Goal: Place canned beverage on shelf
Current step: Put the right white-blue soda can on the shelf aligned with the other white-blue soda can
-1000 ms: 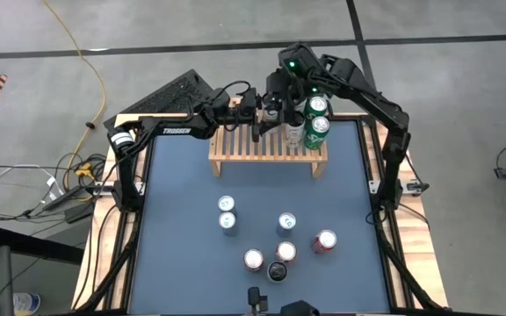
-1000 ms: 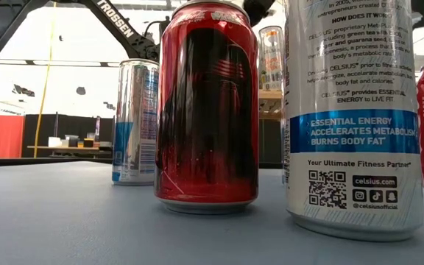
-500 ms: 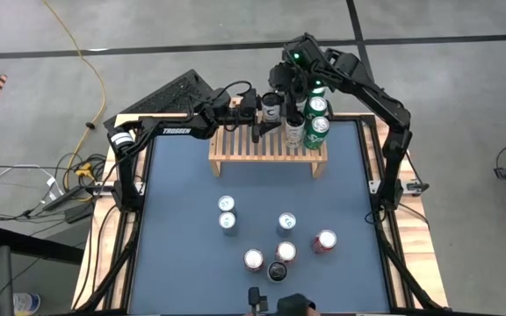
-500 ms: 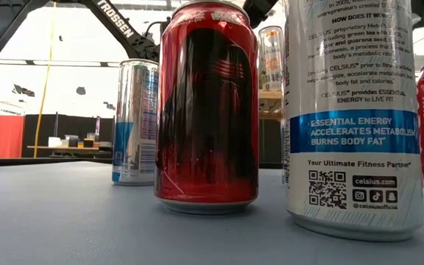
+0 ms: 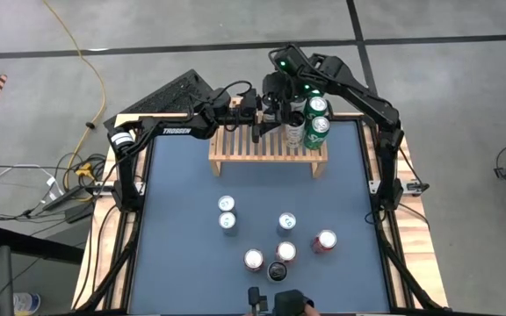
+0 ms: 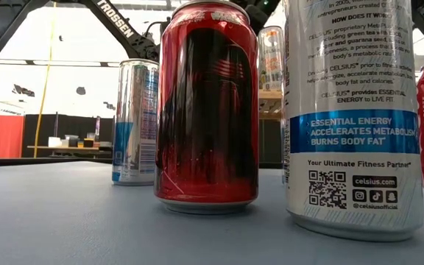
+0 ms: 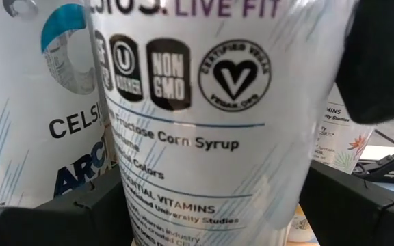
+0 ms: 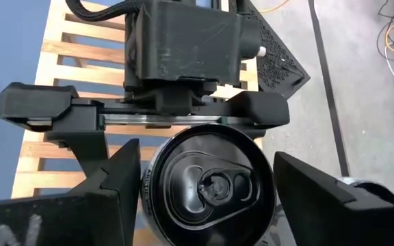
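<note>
A white can with a black top (image 8: pixel 207 184) stands upright over the far edge of the light-wood slatted shelf (image 5: pixel 235 149). My left gripper (image 5: pixel 269 118) reaches level from the table's left and is shut on this can; the can fills the left wrist view (image 7: pixel 211 123). My right gripper (image 5: pixel 279 88) hangs above the can, pointing down. It is open, with one finger on each side of the can's top (image 8: pixel 118 178), apart from it. Whether the can's base rests on the slats is hidden. My left gripper pinches the white can's side wall (image 7: pixel 132 205) between its two fingers, one on each side. The fingers come in level from the table's left. The can stands upright in the hold. Its base is out of sight.
Three more cans (image 5: pixel 316 116) stand on the shelf's right end, close beside the held can. Several loose cans (image 5: pixel 279 246) stand on the blue table top near the front; in the low view a red can (image 6: pixel 208 110) and a white can (image 6: pixel 352 110) stand closest.
My right gripper drew away toward the far right, baring the can's black top, then came back toward the left and now hangs over the can again. My left gripper and the can have kept still.
</note>
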Tool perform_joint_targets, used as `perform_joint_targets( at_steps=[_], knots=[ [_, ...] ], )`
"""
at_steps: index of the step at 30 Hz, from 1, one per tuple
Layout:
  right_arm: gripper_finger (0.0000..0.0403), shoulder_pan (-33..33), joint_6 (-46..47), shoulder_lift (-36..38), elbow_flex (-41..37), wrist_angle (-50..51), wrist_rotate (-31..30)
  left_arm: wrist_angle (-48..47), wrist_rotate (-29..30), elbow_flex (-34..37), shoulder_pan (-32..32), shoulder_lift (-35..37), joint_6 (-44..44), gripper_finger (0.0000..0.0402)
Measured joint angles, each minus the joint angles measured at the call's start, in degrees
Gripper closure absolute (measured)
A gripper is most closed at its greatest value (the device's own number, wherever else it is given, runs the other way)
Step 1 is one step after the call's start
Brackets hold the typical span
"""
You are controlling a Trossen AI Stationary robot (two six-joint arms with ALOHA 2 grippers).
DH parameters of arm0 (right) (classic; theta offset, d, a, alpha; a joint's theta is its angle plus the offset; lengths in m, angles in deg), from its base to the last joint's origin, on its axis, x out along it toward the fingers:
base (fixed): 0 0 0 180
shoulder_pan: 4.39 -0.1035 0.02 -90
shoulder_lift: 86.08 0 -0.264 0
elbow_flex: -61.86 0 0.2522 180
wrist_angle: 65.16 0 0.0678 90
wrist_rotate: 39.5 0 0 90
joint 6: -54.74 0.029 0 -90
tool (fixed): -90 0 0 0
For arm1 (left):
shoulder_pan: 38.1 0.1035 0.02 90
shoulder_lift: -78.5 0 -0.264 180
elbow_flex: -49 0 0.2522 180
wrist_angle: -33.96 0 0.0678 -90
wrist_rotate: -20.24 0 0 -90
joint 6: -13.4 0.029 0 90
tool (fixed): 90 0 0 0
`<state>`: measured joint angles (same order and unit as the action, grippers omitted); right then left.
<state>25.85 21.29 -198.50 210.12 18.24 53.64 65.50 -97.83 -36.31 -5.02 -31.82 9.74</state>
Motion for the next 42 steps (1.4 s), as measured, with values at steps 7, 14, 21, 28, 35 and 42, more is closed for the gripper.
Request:
perform_joint_targets(
  at_steps=[7, 14, 21, 28, 35, 42],
  knots=[
    [0.0173, 0.0, 0.5, 0.0, 0.0, 1.3, 0.0, 0.0, 0.0, 0.0, 0.0, 0.0, 0.0, 0.0074],
    [0.0213, 0.0, 0.5, 0.0, 0.1, 1.3, -0.1, 0.0, -0.1, 0.0, 0.0, 0.0, 0.3, 0.0074],
    [0.0213, 0.0, 0.6, 0.0, 0.1, 1.6, -2.1, -2.9, -0.7, 0.1, 1.4, 1.2, -0.9, 0.0074],
    [0.0213, 0.0, 0.6, 0.1, 0.1, 1.8, -3.2, -9.1, -2.9, 0.1, 2.9, 4.2, -0.4, 0.0074],
    [0.0213, 0.2, 0.7, 0.1, 0.1, 2.6, -4.5, -20.4, -3.1, 0.1, 3.0, 7.8, 5.3, 0.0074],
    [0.0212, 0.3, 0.9, 0.8, 0.5, 4.4, -6.6, -22.7, -1.8, 0.1, 3.0, 9.3, 8.8, 0.0074]
  ],
)
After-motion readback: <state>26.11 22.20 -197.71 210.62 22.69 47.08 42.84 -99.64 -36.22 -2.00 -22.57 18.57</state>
